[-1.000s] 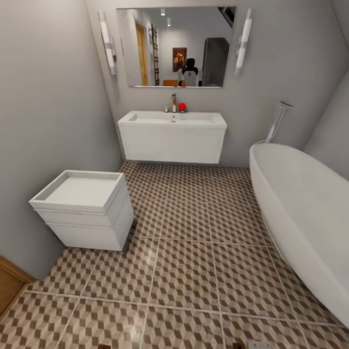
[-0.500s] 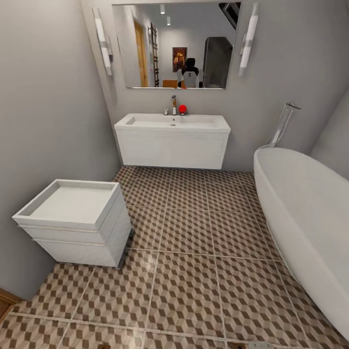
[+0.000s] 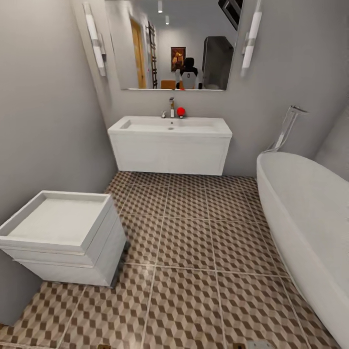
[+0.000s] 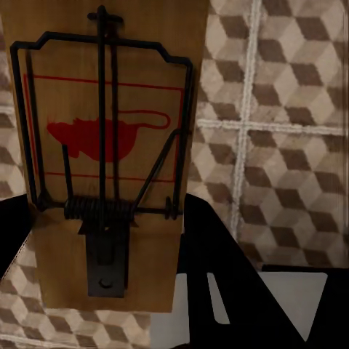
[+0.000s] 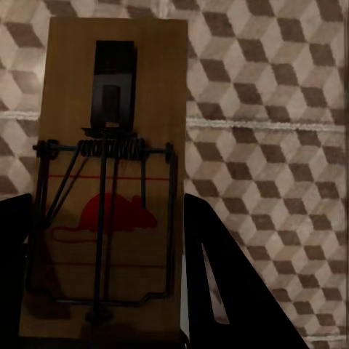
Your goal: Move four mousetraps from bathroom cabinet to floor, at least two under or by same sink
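In the left wrist view a mousetrap (image 4: 105,153), a brown board with a black wire spring and a red mouse print, sits between the dark fingers (image 4: 211,251) of my left gripper (image 4: 105,222), which is shut on it. My right gripper (image 5: 109,225) is shut on a second mousetrap (image 5: 109,182) of the same kind. Both hang over the cube-patterned bathroom floor (image 3: 189,271). The white sink (image 3: 169,127) with its chrome tap (image 3: 171,107) stands at the far wall ahead. The other mousetraps and the orange-brown cabinet are out of view.
A white vanity (image 3: 169,155) hangs under the basin, with floor showing beneath it. A low white drawer unit (image 3: 63,237) stands against the left wall. The white bathtub (image 3: 310,218) runs along the right side. A red ball (image 3: 181,112) sits by the tap, below a mirror (image 3: 174,43).
The whole head view has shifted: the sink and mirror loom larger, and the white drawer unit has slid toward the lower left. The wooden edge at lower left has left the picture.
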Robot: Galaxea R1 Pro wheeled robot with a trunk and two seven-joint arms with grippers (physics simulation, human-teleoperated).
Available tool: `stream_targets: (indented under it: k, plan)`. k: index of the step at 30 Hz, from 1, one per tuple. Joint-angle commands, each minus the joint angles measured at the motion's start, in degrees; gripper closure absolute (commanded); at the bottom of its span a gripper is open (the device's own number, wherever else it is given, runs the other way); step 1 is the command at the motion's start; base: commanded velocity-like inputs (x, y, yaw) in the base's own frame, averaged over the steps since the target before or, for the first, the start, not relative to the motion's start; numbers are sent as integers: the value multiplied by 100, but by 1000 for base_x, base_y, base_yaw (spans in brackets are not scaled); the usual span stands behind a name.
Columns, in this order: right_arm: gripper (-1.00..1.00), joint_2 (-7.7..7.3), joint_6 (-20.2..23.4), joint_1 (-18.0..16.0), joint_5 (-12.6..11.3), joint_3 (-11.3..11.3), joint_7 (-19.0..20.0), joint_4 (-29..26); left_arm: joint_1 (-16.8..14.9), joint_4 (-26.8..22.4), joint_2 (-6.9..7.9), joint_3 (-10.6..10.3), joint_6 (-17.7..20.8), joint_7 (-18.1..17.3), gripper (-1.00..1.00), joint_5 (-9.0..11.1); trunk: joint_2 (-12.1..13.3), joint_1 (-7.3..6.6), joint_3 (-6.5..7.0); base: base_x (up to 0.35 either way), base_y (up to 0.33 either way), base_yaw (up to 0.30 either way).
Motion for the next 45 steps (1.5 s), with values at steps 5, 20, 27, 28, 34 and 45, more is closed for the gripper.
stream_targets:
  k: [5,20,27,28,34,45]
  plan:
    - [100,-24,-3,-1,-20,-6,9,1,0,0,0,-1,0,5,100,-18,0,0,0,337,-87,-192]
    - [100,-25,-1,4,-26,-2,-6,1,125,-3,-16,-1,-10,5,100,-18,0,0,0,337,-87,-11]
    - [100,-10,-2,1,-6,2,6,1,140,-16,-34,6,-19,11,100,-13,0,0,0,337,-87,0]
    - [100,-12,-3,1,0,2,7,1,140,-19,-32,7,-19,14,100,-7,0,0,0,337,-87,0]
    - [100,-40,-1,1,18,7,9,-7,141,-41,-38,20,-13,36,100,-2,0,0,0,337,-87,0]
    - [100,-30,18,3,51,26,33,-6,141,-36,-24,21,-11,50,100,-1,0,0,0,337,-81,0]
